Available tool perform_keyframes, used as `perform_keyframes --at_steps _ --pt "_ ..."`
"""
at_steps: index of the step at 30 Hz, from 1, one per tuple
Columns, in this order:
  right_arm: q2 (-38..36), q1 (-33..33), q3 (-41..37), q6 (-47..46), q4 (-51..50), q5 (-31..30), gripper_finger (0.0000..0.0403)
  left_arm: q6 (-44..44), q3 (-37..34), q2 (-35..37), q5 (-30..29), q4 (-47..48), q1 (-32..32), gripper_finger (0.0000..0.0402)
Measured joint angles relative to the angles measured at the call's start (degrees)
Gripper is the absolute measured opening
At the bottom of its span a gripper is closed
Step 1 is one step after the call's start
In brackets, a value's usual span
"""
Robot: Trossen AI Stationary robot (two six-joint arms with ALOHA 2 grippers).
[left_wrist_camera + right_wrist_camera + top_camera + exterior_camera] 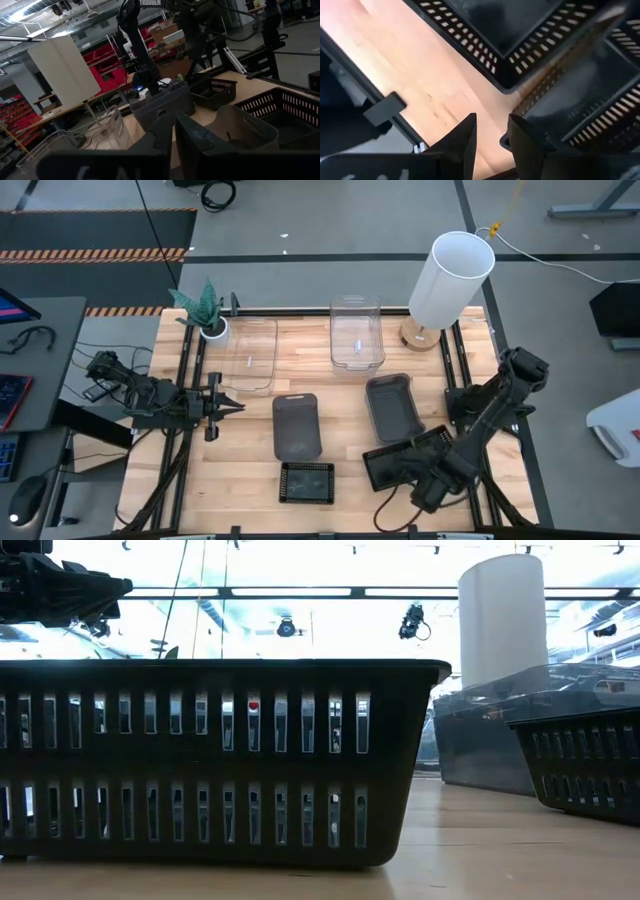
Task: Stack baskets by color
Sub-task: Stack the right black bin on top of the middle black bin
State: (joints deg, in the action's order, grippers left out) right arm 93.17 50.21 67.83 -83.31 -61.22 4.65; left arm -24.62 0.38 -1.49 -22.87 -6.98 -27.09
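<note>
1. The low view is mostly blocked by one mesh basket (215,760); the table behind it is hidden.
2. The right gripper (425,465) is part open over the rim of a mesh basket (400,460) near the front right edge, partly covering it.
3. The left gripper (225,406) hangs shut and empty at the left edge.
4. Bare wood lies between the grey trays (297,425) and the clear ones (357,335).
</note>
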Motion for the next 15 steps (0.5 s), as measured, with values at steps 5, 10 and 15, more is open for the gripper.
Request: perform_keyframes --at_steps 5,10,15 --pt "0.0 4.0 0.0 -7.3 -1.7 -6.4 0.0120 0.0 0.0 0.0 0.0 0.0 0.0 0.0029" --pt "-0.1 6.9 -2.3 -14.3 -1.4 -10.2 0.0130 0.0 0.0 0.0 0.0 0.0 0.0 0.0034" --pt "0.0 8.4 -7.2 -18.3 3.1 -8.2 0.0145 0.0 0.0 0.0 0.0 0.0 0.0 0.0030"
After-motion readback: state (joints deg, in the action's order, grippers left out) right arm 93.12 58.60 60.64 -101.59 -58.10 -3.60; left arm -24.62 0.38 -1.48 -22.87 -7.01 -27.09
